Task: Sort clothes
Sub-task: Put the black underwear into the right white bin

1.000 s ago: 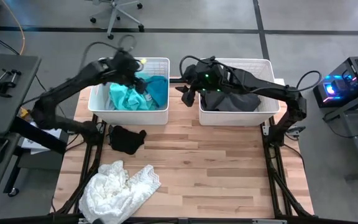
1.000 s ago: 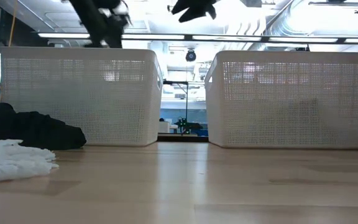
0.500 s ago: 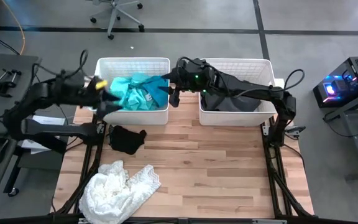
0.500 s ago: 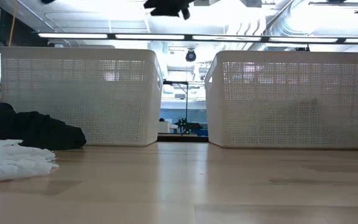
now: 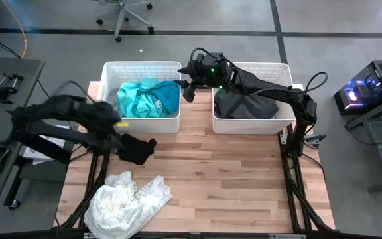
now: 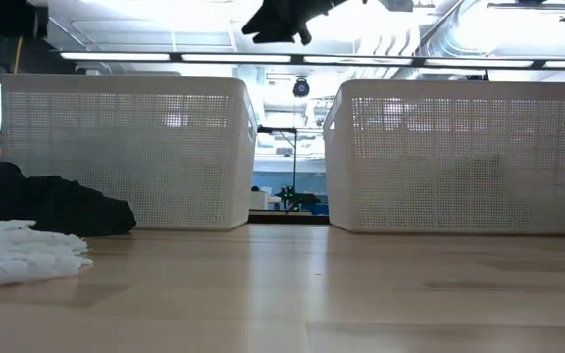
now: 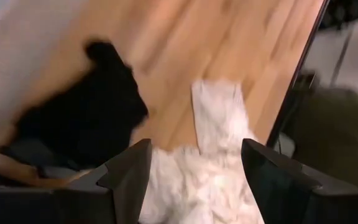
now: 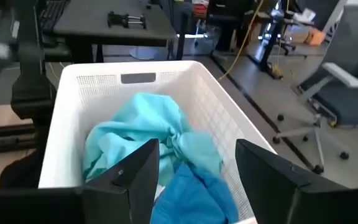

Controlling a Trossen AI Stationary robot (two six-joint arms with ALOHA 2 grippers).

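Observation:
My left gripper is open and empty, just left of the black garment, which lies flat on the table in front of the left basket; it also shows in the left wrist view. The white lacy garment lies bunched at the table's near left. My right gripper is open and empty, high over the gap between the baskets. Teal and blue garments lie in the left basket. A dark grey garment lies in the right basket.
Both white mesh baskets stand along the table's far edge with a narrow gap between them. Bare wood covers the table's middle and near right. A desk stands left of the table, and equipment stands to its right.
My left gripper has swung from over the left basket toward the table's left edge, then toward the near edge and, still high above the table, beside the black garment. My right gripper has gone from the right basket's left rim a little toward the left basket. The garments have stayed put.

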